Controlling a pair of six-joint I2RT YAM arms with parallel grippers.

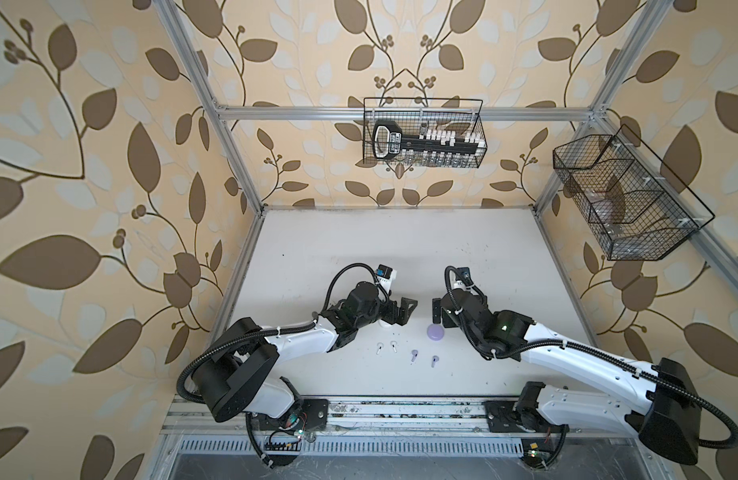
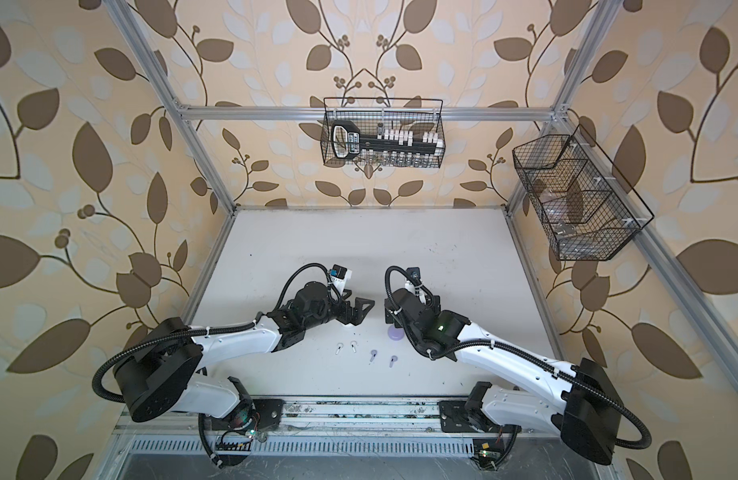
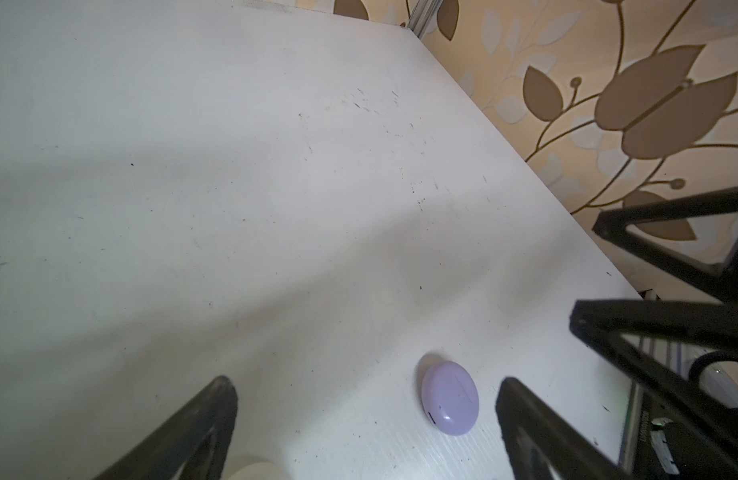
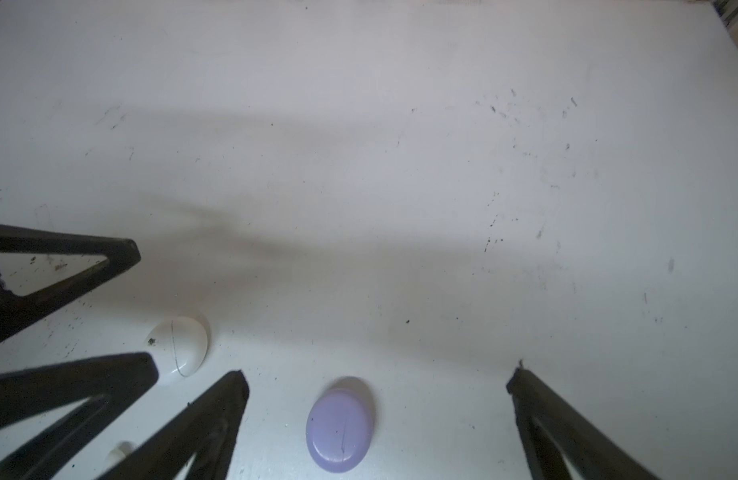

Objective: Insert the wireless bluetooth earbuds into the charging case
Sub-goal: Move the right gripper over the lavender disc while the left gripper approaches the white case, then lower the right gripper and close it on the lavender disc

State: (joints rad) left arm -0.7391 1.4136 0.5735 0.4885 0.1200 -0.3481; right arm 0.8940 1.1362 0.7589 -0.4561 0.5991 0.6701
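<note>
Top views, two white earbuds, two lilac earbuds, on the table, apart from both grippers; left wrist view, left gripper spread wide, one lilac case seen between its fingers; right wrist view, right gripper wide open, that case between its fingers, one white case beside.

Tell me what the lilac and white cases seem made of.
Lilac case: probably moulded plastic, with a smooth, softly shiny shell and a thin seam line.
White case: probably glossier plastic, with a smooth rounded shell and a dark seam line running around it.
</note>
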